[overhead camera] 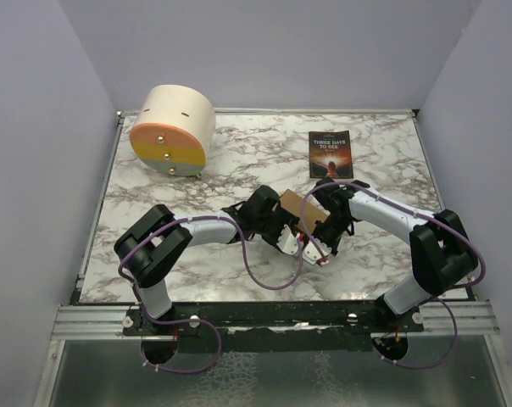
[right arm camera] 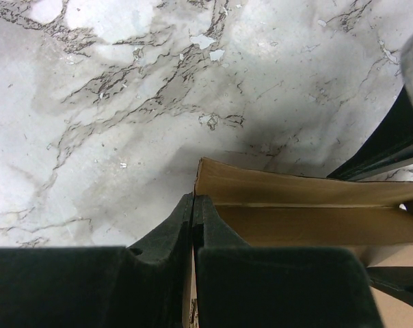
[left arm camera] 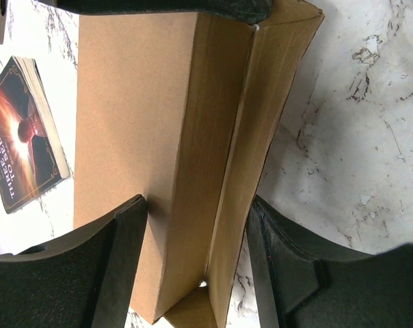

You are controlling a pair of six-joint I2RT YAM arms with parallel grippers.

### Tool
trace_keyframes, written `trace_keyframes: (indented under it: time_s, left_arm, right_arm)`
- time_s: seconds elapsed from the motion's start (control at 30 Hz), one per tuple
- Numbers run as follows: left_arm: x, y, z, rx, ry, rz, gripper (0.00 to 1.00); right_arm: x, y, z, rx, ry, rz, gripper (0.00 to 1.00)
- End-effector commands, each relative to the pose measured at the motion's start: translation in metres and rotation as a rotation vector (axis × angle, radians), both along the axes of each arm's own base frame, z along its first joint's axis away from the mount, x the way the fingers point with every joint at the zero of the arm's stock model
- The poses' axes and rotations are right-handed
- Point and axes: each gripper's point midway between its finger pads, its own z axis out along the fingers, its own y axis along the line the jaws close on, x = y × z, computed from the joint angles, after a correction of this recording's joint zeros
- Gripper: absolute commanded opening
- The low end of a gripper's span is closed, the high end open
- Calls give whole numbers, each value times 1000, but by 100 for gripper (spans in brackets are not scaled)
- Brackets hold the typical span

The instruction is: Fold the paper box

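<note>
The paper box (overhead camera: 297,210) is plain brown cardboard, partly folded, at the table's middle between both grippers. My left gripper (overhead camera: 281,227) holds it from the left. In the left wrist view its fingers (left arm camera: 124,253) press on both sides of the body of the box (left arm camera: 152,109), with the gripper (left arm camera: 200,205) straddling its whole thickness. My right gripper (overhead camera: 325,227) comes in from the right. In the right wrist view it (right arm camera: 193,198) is pinched shut on a thin upright wall at the corner of the box (right arm camera: 295,205), whose inside shows beyond the fingers.
A dark-covered paperback book (overhead camera: 330,154) lies behind the box, and also shows in the left wrist view (left arm camera: 25,137). A big cream cylinder with an orange-yellow face (overhead camera: 173,129) stands at the back left. The marble table (overhead camera: 197,186) has walls on three sides.
</note>
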Motion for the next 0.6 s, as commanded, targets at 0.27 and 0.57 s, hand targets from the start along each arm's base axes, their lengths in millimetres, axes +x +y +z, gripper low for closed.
trace_keyframes:
  time_s: [0.27, 0.57]
  left_arm:
    - [-23, 18, -38, 86, 156, -8, 60]
    - [-24, 19, -41, 82, 172, -9, 60]
  right_arm:
    - [-4, 34, 21, 247, -208, 477, 1]
    - [-5, 33, 13, 212, -217, 470, 1]
